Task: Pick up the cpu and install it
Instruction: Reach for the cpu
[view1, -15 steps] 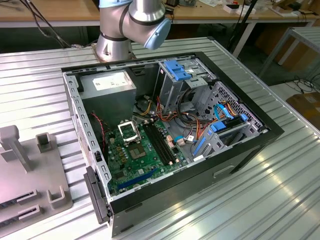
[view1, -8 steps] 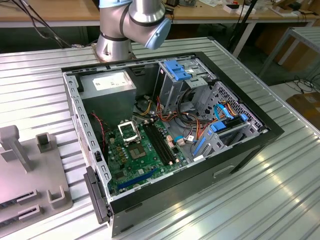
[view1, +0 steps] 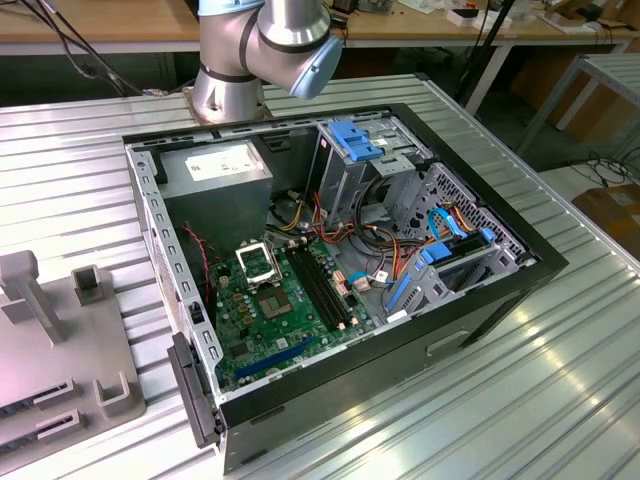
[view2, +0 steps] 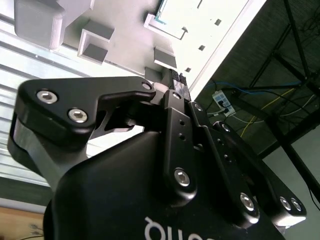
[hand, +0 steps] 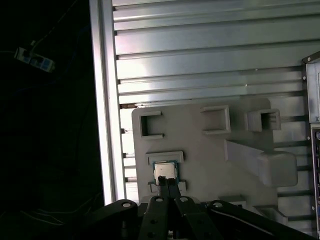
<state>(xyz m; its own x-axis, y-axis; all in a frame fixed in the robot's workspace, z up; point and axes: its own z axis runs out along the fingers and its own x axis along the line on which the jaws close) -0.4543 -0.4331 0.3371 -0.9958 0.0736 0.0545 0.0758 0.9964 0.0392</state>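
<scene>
While the cpu lies flat in its pocket on the grey fixture plate, the gripper is pinched fully closed with nothing in it, tips right at its edge in the first wrist view. Toward the exterior view's right, the open computer case shows its socket frame.

cpu partly behind the hand

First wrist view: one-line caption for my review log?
Closed gripper by the cpu, seated in a slot of the grey fixture plate on the ribbed table.
</scene>
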